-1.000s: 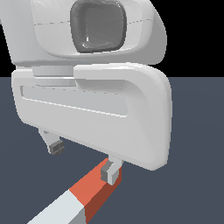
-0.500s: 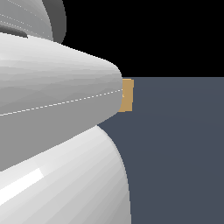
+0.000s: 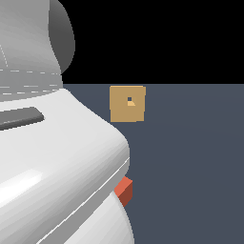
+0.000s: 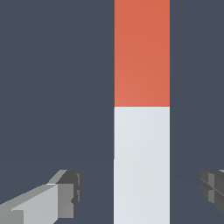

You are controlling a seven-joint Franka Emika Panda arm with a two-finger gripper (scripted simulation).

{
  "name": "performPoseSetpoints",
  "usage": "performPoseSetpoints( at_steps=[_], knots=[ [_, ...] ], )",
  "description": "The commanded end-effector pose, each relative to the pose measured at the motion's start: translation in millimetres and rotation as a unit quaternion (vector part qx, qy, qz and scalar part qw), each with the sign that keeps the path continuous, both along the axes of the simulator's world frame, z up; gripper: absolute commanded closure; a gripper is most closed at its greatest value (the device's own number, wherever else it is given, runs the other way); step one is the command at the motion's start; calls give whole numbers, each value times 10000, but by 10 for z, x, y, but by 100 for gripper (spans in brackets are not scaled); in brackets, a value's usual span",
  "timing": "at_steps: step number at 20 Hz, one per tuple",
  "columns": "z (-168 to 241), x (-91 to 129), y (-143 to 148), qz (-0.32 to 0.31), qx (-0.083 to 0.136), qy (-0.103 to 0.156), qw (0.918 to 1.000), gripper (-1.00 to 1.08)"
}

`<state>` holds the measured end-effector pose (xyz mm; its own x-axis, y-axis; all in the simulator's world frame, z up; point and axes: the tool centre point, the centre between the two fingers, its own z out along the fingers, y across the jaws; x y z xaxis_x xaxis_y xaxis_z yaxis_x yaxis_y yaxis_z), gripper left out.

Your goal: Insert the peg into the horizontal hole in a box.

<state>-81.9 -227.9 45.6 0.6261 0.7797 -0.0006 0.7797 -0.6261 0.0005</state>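
Dark table (image 4: 52,87) carries the peg (image 4: 141,131), lying between the open hand's (image 4: 142,192) fingers (image 4: 65,192), untouched. Hand should descend centred on the pale half, then close squarely.

peg (image 4: 141,112) lies between the open gripper (image 4: 142,192) fingers (image 4: 65,192), untouched, pale half nearest them, red half beyond.

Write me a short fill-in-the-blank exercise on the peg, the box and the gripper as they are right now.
1. In the wrist view, the gripper is ____, with a gap between each finger and the peg.
2. The fingers straddle the peg's ____ half.
3. The hole in the tan box is ____ in shape.
4. In the exterior view, only the peg's ____ end shows.

Missing words: open; white; square; red
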Motion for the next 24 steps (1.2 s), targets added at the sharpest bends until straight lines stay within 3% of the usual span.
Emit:
performPoseSetpoints(
  at_steps=[1, 8, 9, 24],
  knots=[
    [-128, -10, 1, -7, 3, 3, 10000, -92],
    [-271, -3, 0, -10, 4, 2, 10000, -92],
    [-271, -3, 0, -10, 4, 2, 10000, 108],
    [-240, 78, 95, 99, 2, -1, 10000, 108]
  ],
)
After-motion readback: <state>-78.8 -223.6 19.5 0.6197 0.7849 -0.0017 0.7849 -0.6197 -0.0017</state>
